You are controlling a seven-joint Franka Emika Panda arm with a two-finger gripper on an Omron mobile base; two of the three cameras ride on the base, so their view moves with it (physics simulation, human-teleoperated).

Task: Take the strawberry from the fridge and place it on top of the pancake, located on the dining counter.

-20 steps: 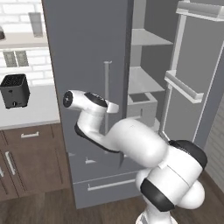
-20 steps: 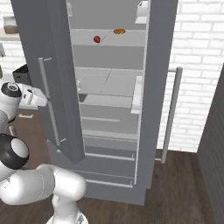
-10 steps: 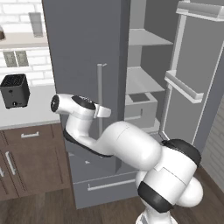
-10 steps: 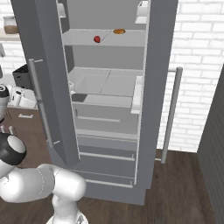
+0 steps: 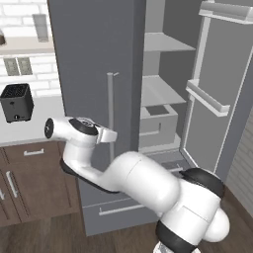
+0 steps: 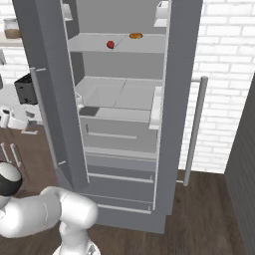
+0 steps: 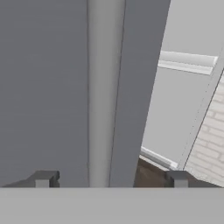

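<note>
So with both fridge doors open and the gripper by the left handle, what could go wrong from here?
1. The open gripper is in front of the left door's handle; pulling away sideways could snag it and swing the door.
2. The strawberry sits high on the upper shelf, so reaching it may mean a long stretch past the left door's edge.

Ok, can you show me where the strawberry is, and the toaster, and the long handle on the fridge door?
strawberry (image 6: pixel 110 44): right base view, its red middle.
toaster (image 5: pixel 17 102): left base view, its black front.
door handle (image 5: pixel 110 114): left base view, halfway up the silver bar.
</note>
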